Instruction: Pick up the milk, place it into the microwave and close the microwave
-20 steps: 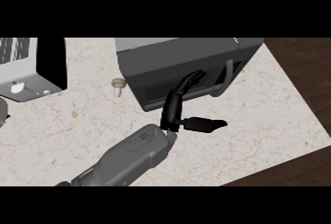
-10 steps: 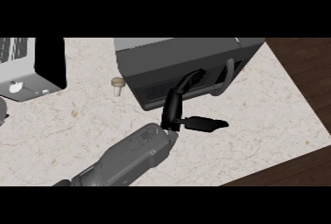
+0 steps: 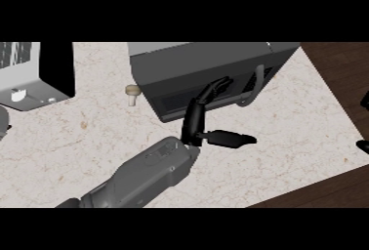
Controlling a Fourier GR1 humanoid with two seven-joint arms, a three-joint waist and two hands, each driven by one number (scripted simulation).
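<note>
Microwave (image 3: 194, 68) at far centre, door shut — contents not visible. Left hand (image 3: 196, 122) — fingers straight, tips on the door, thumb splayed right.

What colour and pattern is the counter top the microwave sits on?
The counter top is off-white with faint tan speckles and veins, like marble; only the head view shows it.
</note>
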